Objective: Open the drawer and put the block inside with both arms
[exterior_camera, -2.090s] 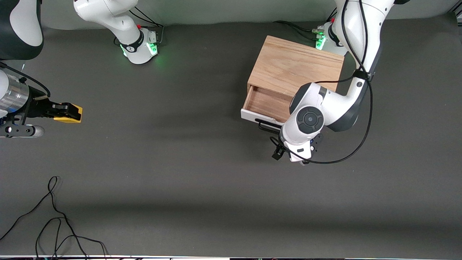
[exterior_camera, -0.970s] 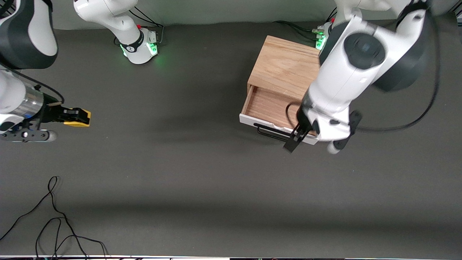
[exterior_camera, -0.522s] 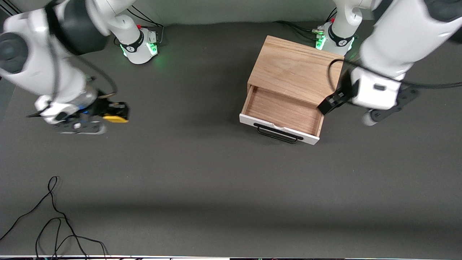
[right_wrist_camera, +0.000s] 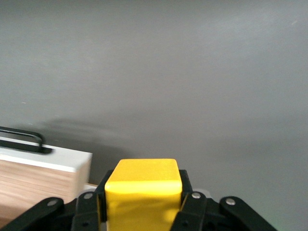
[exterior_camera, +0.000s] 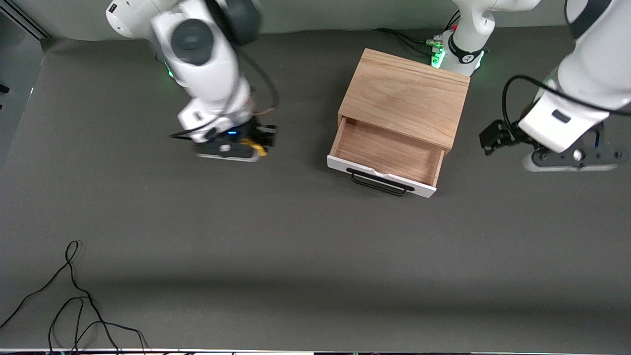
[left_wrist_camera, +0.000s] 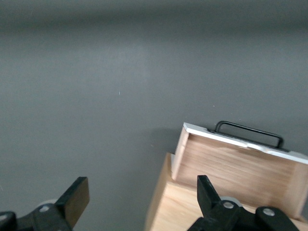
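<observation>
The drawer [exterior_camera: 389, 150] stands pulled out of the light oak box [exterior_camera: 406, 96], its wood interior bare, its black handle [exterior_camera: 378, 181] facing the front camera. My right gripper [exterior_camera: 263, 138] is shut on the yellow block [exterior_camera: 256, 145] over the mat beside the drawer, toward the right arm's end. In the right wrist view the block [right_wrist_camera: 143, 185] sits between the fingers, with the drawer's white front [right_wrist_camera: 48, 159] close by. My left gripper [exterior_camera: 493, 137] is open and empty over the mat beside the box, toward the left arm's end. The left wrist view shows its fingers [left_wrist_camera: 77, 197] wide apart, with the drawer [left_wrist_camera: 240, 163] past them.
Loose black cables [exterior_camera: 74, 296] lie on the dark mat near the front camera at the right arm's end. The two green-lit arm bases [exterior_camera: 194, 66] [exterior_camera: 456, 49] stand along the back edge. The left arm's cable [exterior_camera: 512, 93] loops beside the box.
The right gripper has carried the block from the right arm's end toward the drawer. The left gripper has left the drawer handle and swung off to the left arm's end. The drawer stays open.
</observation>
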Robot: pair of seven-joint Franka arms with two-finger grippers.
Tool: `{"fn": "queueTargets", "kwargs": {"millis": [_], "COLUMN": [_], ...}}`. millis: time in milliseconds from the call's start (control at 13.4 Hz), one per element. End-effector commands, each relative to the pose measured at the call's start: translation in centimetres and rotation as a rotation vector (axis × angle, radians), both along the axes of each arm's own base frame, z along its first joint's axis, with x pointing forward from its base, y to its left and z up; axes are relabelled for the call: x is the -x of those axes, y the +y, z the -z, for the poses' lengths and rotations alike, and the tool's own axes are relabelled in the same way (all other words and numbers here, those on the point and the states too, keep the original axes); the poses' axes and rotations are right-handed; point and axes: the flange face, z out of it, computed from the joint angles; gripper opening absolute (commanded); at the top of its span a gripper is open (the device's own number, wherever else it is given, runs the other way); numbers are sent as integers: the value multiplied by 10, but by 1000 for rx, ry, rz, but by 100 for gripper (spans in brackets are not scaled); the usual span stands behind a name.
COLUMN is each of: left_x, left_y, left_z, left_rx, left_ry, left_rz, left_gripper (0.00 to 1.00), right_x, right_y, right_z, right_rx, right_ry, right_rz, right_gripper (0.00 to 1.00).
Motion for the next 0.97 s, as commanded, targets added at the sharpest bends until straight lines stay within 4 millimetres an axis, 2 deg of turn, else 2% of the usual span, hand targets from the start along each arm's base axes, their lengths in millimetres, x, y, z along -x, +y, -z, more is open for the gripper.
{"fn": "queueTargets", "kwargs": {"millis": [0,224,299,448,522,672,746,821,896], "left_x": [-22,-20,-19,-21,-22,-21,-21,-20,-15], "left_y": [8,8,10,19,21,22,20,19,21], "left_z": [28,28,27,27,27,25,23,19,5], "left_rx": [-6,-5,-8,-7,-7,-9,-14,-17,-12], "left_ry": [4,14,19,17,16,12,8,2,-11], "left_rz": [90,87,90,75,74,75,73,69,62], "left_gripper": [100,100,100,100,100,100,100,100,100], "right_x": [-14,-6,-1,1,10,17,28,33,42], "right_y": [69,123,135,147,158,169,179,185,193], "right_z": [14,37,47,61,68,80,88,96,105], "right_rx": [-41,-71,-79,-100,-107,-104,-97,-89,-78], "right_ry": [-21,-41,-36,-39,-26,-10,-1,3,10], "right_rz": [67,155,177,258,278,321,328,341,337], "right_gripper": [33,33,33,33,32,32,32,32,32]}}
